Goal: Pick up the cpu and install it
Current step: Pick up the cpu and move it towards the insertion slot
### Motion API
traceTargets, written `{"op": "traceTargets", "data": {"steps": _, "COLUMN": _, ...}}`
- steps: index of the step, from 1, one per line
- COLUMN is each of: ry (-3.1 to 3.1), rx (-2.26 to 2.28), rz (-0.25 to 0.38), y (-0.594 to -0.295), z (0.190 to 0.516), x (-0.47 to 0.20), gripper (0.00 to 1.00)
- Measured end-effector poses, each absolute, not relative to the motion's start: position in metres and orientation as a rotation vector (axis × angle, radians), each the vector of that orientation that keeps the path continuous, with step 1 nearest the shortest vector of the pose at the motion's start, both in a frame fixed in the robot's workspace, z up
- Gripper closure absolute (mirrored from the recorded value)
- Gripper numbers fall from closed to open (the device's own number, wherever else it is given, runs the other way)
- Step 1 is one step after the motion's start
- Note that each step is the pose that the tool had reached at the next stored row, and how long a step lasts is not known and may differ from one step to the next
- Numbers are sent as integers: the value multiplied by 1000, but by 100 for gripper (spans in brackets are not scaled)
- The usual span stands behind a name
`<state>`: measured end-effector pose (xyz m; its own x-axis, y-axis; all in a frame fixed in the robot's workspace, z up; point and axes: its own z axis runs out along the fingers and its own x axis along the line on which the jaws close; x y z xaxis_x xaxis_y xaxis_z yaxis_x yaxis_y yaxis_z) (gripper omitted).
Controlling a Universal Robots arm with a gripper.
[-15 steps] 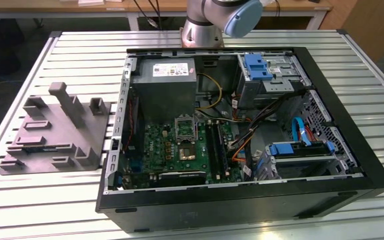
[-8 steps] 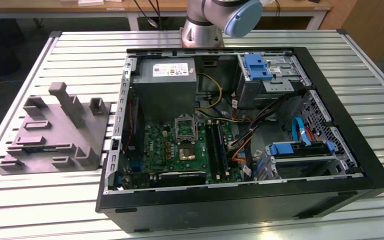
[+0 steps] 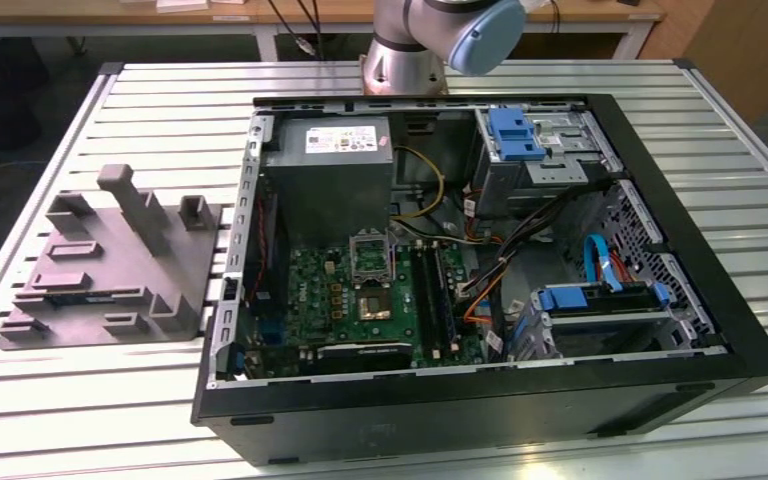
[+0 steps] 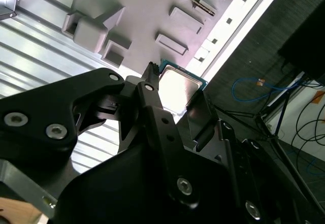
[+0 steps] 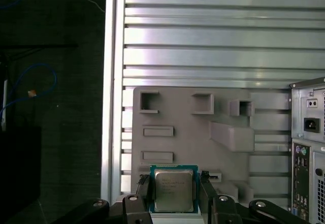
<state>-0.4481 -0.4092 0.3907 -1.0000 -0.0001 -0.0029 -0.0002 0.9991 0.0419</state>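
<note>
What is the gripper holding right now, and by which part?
The gripper holds the cpu, pinched by two opposite side edges, with its silvery top left bare in both wrist views.

A slatted metal table (image 3: 91,420) is carrying everything. In the first wrist view its ribs are running crosswise below the jaws of the gripper (image 5: 175,188). A grey moulded tray (image 5: 188,132) is lying flat on the slats beneath and ahead of the jaws, its posts and pockets facing up. An open computer case (image 3: 491,405) is lying on its side on the same table, just beside the tray, out past one jaw. The table's edge is running past the other jaw. In the exterior view the arm's base (image 3: 404,70) is standing at the table's far edge.
</note>
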Motion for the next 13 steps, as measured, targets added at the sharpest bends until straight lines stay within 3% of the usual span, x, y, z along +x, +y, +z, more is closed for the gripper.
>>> {"op": "traceTargets", "data": {"steps": 13, "ry": 3138, "rx": 0, "rz": 66, "y": -409, "z": 391, "x": -442, "gripper": 53}}
